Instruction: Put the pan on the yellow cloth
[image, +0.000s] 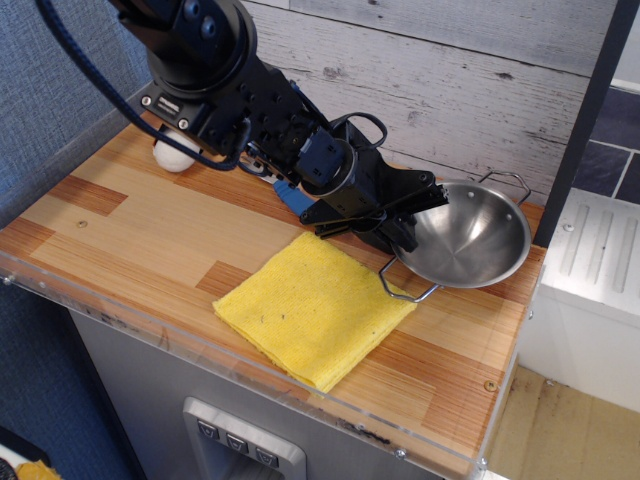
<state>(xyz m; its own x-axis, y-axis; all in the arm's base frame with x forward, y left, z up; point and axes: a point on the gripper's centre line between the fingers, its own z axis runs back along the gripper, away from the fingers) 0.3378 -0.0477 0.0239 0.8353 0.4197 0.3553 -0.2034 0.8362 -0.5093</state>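
The pan (470, 242), a shiny steel bowl with two wire loop handles, is at the right of the wooden counter, tilted with its right side raised. My gripper (413, 216) is shut on the pan's left rim, one finger inside the bowl and one outside. The yellow cloth (315, 306) lies flat on the counter to the front left of the pan. The pan's near handle hangs just over the cloth's right corner. The arm reaches in from the upper left.
A white egg-shaped object (176, 153) lies at the back left by the wall. A blue-handled utensil (293, 199) lies behind the cloth, partly under the arm. The plank wall is close behind the pan. The counter's edge (520, 330) is on the right.
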